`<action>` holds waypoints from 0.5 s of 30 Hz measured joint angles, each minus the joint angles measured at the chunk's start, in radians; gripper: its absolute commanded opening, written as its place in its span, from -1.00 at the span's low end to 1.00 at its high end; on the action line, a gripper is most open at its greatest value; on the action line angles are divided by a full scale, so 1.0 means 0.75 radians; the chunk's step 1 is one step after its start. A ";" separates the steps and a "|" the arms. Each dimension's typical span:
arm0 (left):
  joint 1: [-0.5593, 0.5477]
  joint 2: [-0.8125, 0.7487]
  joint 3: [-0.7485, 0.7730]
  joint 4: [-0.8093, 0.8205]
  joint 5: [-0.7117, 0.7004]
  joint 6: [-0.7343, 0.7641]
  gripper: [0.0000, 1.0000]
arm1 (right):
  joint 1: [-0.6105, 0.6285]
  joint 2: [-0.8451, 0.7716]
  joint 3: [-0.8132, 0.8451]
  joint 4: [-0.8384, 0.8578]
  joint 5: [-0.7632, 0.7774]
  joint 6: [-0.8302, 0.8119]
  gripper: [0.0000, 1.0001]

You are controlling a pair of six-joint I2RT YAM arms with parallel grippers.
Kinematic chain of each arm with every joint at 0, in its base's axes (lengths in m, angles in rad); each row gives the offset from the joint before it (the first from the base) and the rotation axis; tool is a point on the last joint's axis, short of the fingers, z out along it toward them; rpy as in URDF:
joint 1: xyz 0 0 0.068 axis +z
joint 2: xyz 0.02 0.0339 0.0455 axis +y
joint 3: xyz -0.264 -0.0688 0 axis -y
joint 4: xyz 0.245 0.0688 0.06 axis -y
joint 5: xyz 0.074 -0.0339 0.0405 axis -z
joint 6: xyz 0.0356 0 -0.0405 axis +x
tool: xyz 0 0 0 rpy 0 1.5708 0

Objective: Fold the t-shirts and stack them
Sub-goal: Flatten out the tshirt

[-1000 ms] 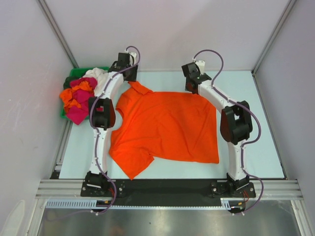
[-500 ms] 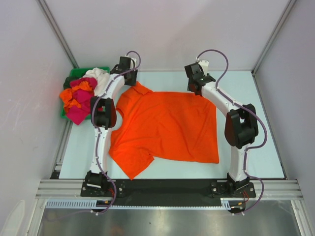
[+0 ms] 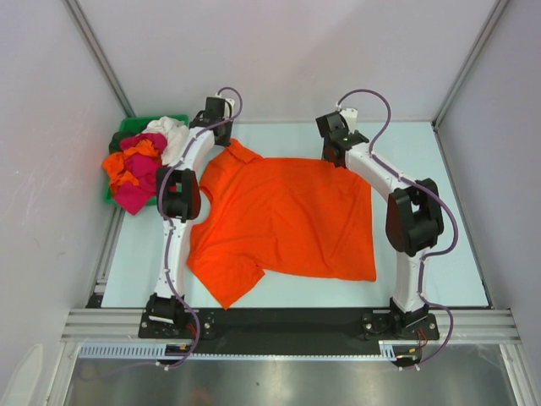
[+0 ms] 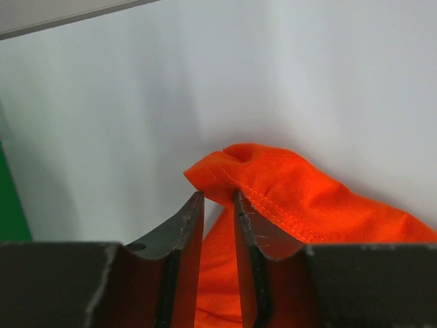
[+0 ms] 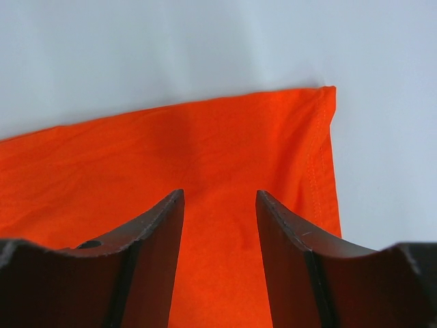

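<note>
The orange t-shirt [image 3: 287,220] lies flat on the tabletop [image 3: 431,169], with its long axis running left to right between the arms. The left fingers [image 4: 183,232] stand nearly together. The sleeve hem [image 4: 273,205] lies just ahead and to their right, and cloth shows in the gap; whether they grip it cannot be told. The right fingers [image 5: 153,239] are spread over the cloth, and the hem corner [image 5: 321,109] lies ahead and to their right.

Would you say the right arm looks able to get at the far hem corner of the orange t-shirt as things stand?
Probably yes: the right gripper hangs open right over the orange t-shirt beside that corner, with nothing lying between.
</note>
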 measured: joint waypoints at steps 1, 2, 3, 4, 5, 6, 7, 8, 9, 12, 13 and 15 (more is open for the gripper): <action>0.000 0.001 0.000 0.001 0.000 0.002 -0.46 | 0.000 0.000 -0.002 -0.001 0.000 0.002 0.03; 0.000 0.003 0.000 0.001 0.000 0.005 -0.54 | 0.000 0.000 -0.003 -0.002 0.000 0.004 0.02; 0.000 0.003 0.000 0.001 0.000 0.006 -0.57 | 0.000 0.000 -0.003 -0.001 0.000 0.008 0.02; 0.000 0.005 0.000 0.001 0.000 0.008 -0.61 | 0.000 0.000 -0.003 -0.001 0.000 0.009 0.02; 0.000 0.006 0.000 0.001 -0.001 0.013 -0.68 | 0.001 -0.001 -0.003 -0.001 -0.001 0.010 0.02; 0.000 0.006 0.000 0.001 -0.001 0.014 -0.69 | 0.001 -0.001 -0.003 0.000 -0.001 0.011 0.02; 0.000 0.007 0.000 0.001 -0.001 0.014 -0.72 | 0.001 -0.001 -0.003 -0.001 -0.001 0.011 0.02; 0.000 0.008 0.000 0.002 -0.001 0.015 -0.95 | 0.001 -0.001 -0.003 0.000 -0.001 0.011 0.01; 0.000 0.008 0.000 0.002 -0.001 0.015 -1.00 | 0.001 -0.001 -0.003 0.000 -0.001 0.012 0.01; 0.000 0.008 0.000 0.003 -0.002 0.019 -1.00 | 0.001 -0.001 -0.003 0.000 -0.001 0.012 0.00; 0.000 0.008 0.000 0.004 -0.001 0.020 -1.00 | 0.001 -0.001 -0.005 0.001 -0.001 0.012 0.00; -0.001 0.008 0.000 0.006 -0.002 0.018 -0.72 | 0.001 -0.004 -0.015 0.003 -0.001 0.013 0.01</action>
